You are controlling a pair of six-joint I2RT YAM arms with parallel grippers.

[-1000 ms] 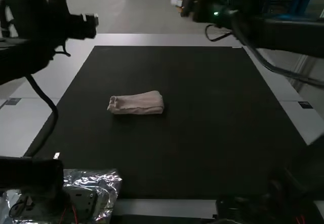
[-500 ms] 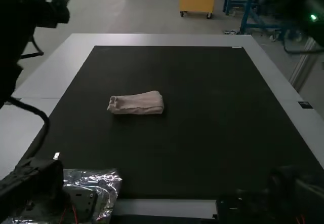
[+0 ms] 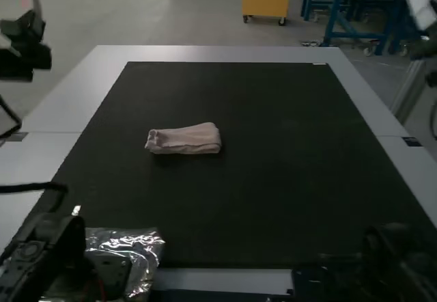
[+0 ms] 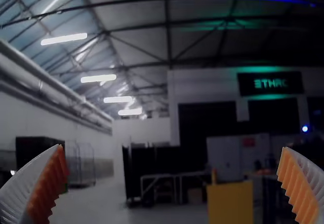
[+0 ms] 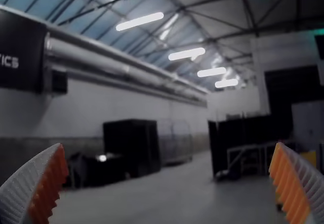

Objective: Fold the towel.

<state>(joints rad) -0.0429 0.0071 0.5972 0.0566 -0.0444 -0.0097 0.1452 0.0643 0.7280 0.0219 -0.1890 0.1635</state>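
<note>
Towel [image 3: 183,139]: although its left end looks a little loose, it lies folded into a compact strip, left of centre on the black mat [image 3: 273,172] covering the desk [image 3: 225,54].
Left hand [image 4: 172,147]: spread wide, nothing between its fingers, off beyond the mat.
Right hand [image 5: 169,144]: likewise spread and empty.
Fold: probably finished; the next move calls for leaving the bundle untouched and parking.

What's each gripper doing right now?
Left white ribbed gripper with orange pads: open, holding nothing.
Right white ribbed gripper with orange pads: open, holding nothing.
</note>
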